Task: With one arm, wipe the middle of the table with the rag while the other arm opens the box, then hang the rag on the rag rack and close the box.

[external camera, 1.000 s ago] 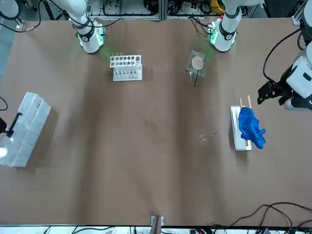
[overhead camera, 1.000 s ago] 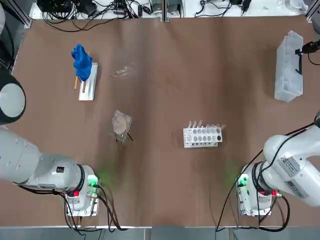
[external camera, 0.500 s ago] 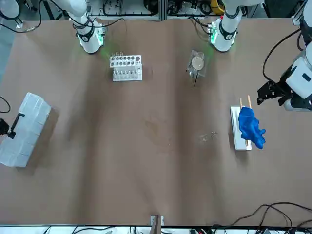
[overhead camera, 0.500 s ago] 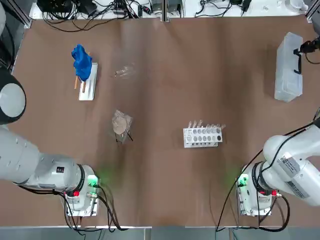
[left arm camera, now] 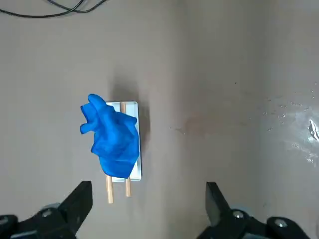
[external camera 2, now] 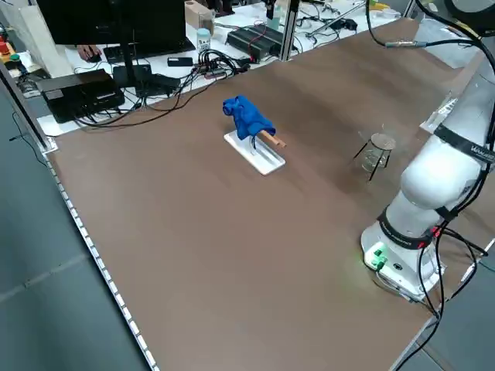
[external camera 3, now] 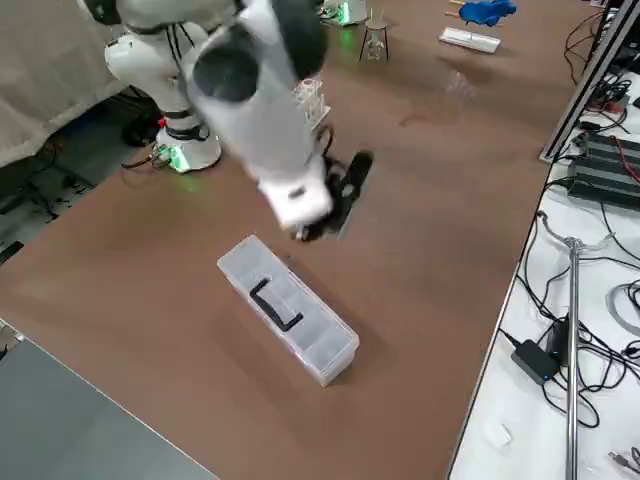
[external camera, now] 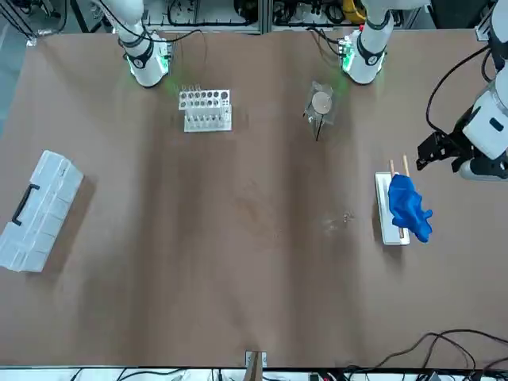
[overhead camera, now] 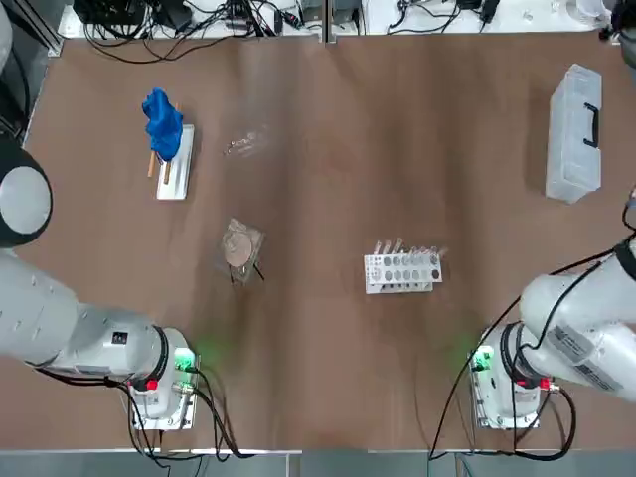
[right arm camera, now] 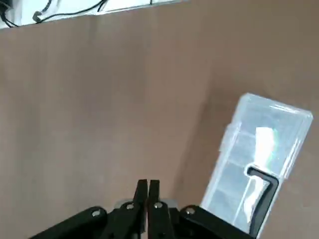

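Rag (overhead camera: 161, 121): bright blue, draped over the wooden rods of the rag rack (overhead camera: 176, 162), on the robot's left side of the surface (overhead camera: 328, 179); hanging looks done.
Box (overhead camera: 574, 132): long translucent case at the far right edge of the surface, lying flat, black handle up; the lid appears to be down, though the seam is hard to judge from these views.
Left end effector (left arm camera: 144, 199): hovers above the rack, fingers spread wide with nothing between them; rag and rack sit just beyond the fingertips in the wrist view.
Right end effector (right arm camera: 148, 191): lifted clear of the box, fingers nearly together with only a sliver of gap, gripping nothing; the box lies off to one side of it.
Bystanders: a white tube rack (overhead camera: 401, 270) and a wrapped beige round item (overhead camera: 240, 244) stand near the middle, untouched.
Stage: judged near the end, both jobs seemingly finished.
Risk: the rag is bunched on the rods and could slide off if an arm brushes the rack while retreating.
Risk: an unlatched lid could spring up once left alone.
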Tool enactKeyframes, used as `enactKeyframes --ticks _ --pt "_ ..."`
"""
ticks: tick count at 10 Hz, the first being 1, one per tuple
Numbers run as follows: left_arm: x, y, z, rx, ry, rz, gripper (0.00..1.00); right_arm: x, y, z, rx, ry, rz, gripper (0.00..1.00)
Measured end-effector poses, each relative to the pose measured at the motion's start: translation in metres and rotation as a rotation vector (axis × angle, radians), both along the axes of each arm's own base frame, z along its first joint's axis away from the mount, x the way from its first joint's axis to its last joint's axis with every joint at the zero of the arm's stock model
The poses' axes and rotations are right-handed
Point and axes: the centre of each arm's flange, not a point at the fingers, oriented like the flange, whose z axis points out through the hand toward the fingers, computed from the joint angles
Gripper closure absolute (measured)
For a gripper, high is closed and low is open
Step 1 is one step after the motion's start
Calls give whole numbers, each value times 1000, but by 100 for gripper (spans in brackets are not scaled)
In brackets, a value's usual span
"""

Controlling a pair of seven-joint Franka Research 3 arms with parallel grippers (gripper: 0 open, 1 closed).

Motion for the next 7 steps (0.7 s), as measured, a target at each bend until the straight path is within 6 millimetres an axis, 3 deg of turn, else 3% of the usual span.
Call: enactKeyframes --ticks 1,5,6,7 --pt "0 0 0 0 0 0 0 4 37 19 -30 45 -16 75" --pt "0 1 0 1 -1 1 0 5 144 64 -179 148 -105 13" --pt "0 1 1 1 -2 2 0 2 169 79 -214 135 -98 1" --pt "0 2 1 1 -2 4 0 -5 181 91 -233 126 -95 1"
